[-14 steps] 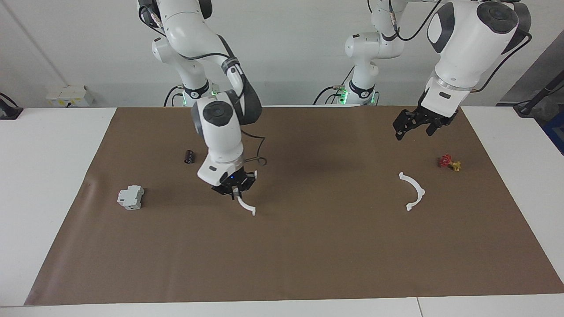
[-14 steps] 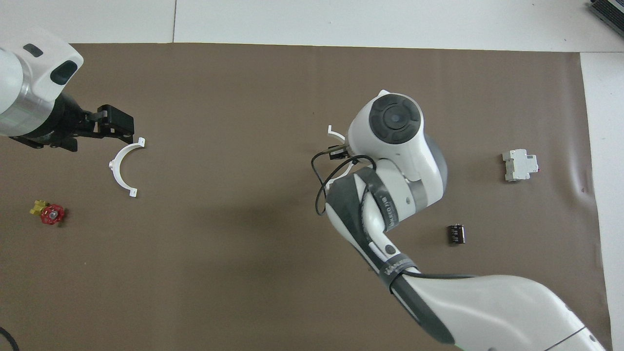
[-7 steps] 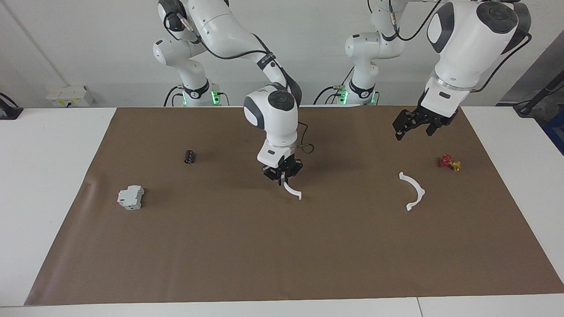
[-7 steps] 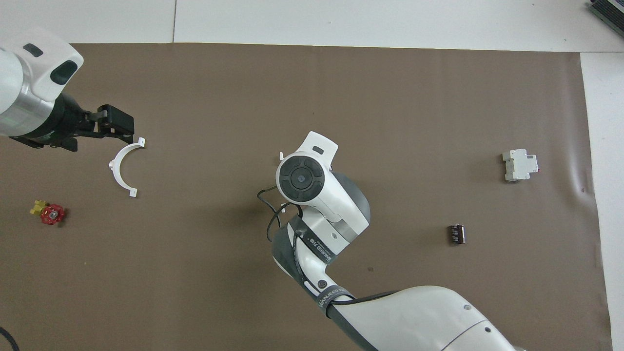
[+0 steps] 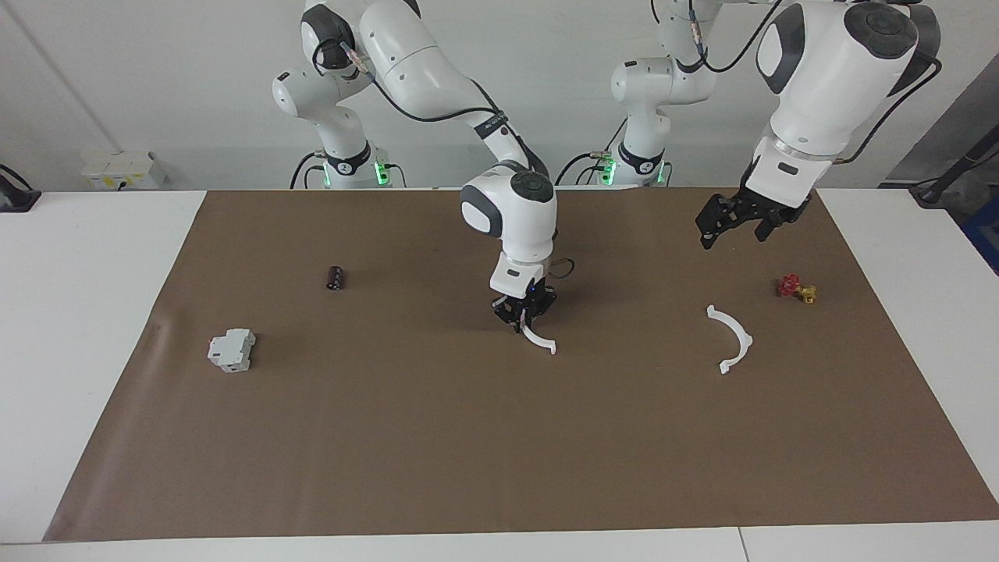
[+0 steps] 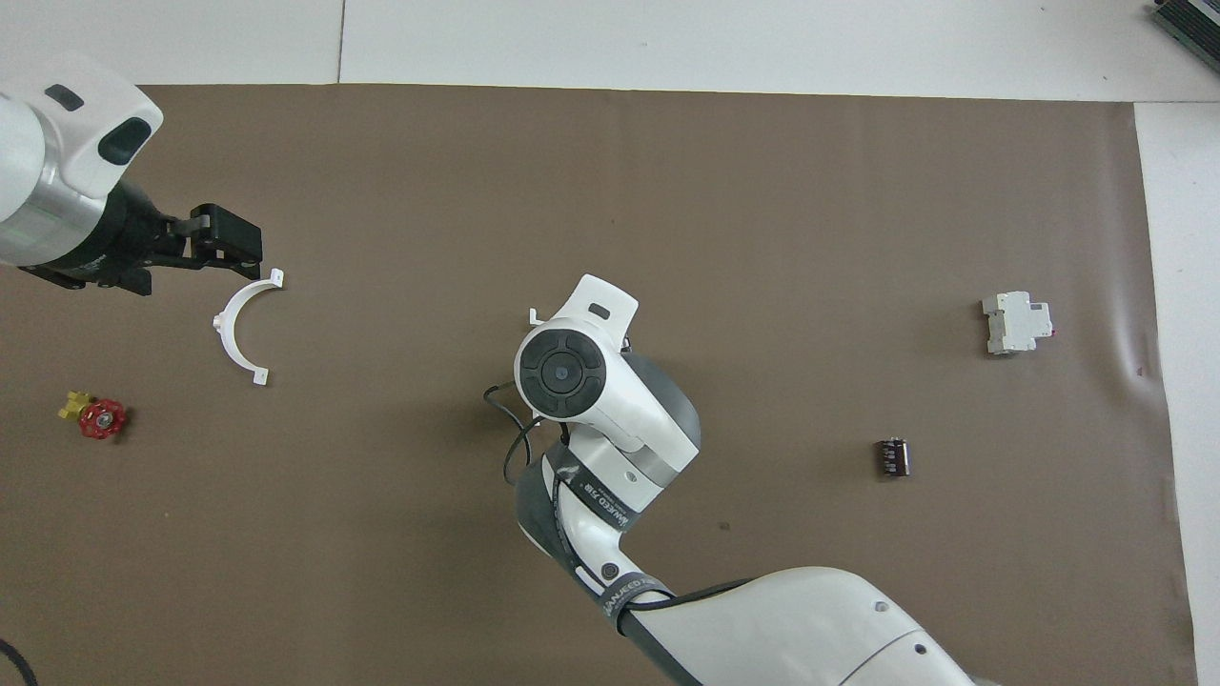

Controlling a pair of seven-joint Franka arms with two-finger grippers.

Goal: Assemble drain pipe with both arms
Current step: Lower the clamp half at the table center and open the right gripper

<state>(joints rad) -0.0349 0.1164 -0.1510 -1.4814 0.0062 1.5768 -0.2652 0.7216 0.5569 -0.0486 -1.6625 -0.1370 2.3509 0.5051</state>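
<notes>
Half-ring arcs sit apart on the brown mat: right gripper, clamped on one arc, is over mat centre; left gripper, fingers spread, hovers above the loose arc.

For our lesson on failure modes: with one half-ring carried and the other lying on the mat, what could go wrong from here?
1. The right gripper pinches its half-ring near the middle; it might swivel or slip.
2. The second half-ring lies loose under the open left gripper; a misjudged grasp could push it toward the red-and-yellow valve.
</notes>
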